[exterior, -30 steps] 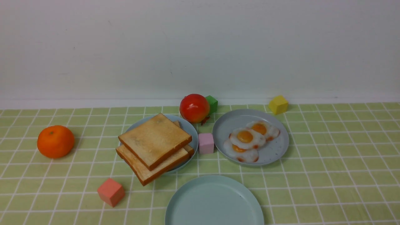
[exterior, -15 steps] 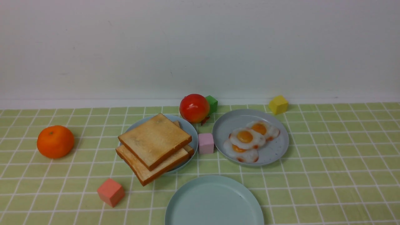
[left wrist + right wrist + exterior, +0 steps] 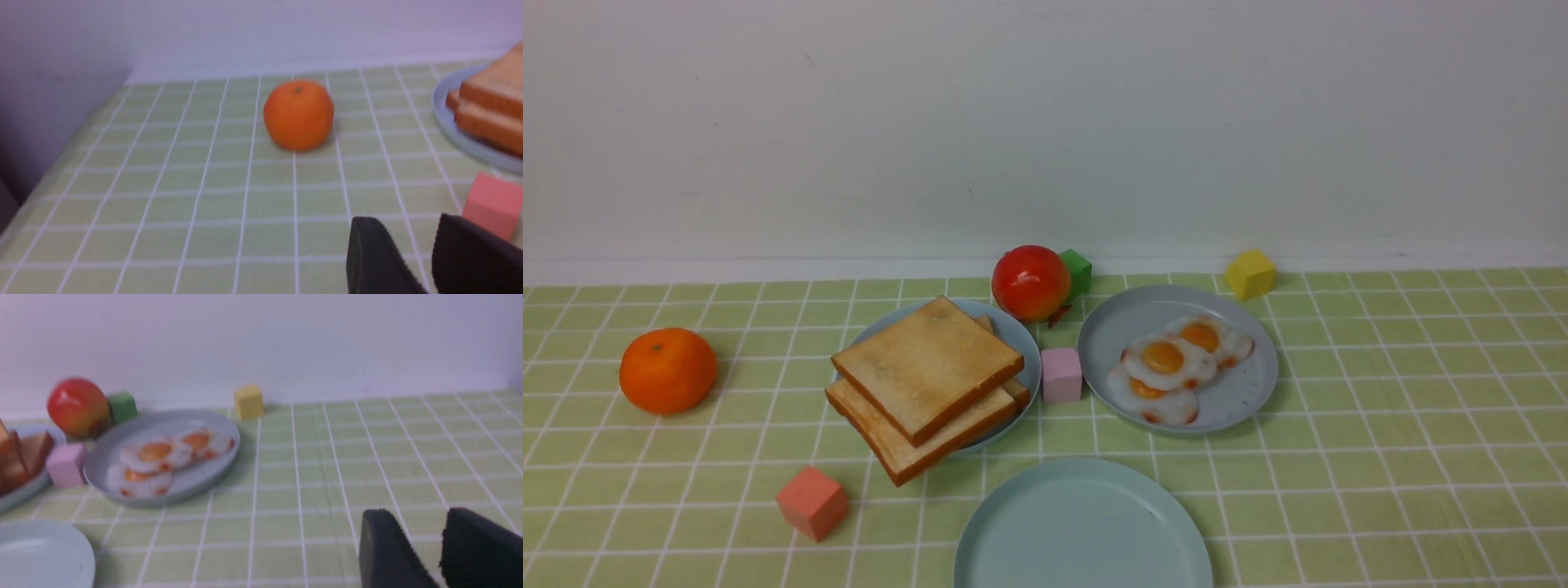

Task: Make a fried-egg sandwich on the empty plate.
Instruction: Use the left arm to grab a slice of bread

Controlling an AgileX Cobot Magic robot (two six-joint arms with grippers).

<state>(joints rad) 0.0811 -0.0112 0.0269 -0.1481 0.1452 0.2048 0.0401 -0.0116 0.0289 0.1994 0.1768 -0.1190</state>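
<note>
The empty mint plate lies at the near centre and also shows in the right wrist view. Three stacked toast slices sit on a bluer plate behind it to the left. Three fried eggs overlap on a grey speckled plate to the right. Neither arm shows in the front view. My left gripper hovers near the pink-red cube; its jaws stand close together with nothing between them. My right gripper is over bare cloth right of the egg plate, jaws likewise close together and empty.
An orange sits at the far left. A red fruit and a green cube stand behind the plates. A pink cube is between the two back plates, a yellow cube at the back right, and the pink-red cube at the near left.
</note>
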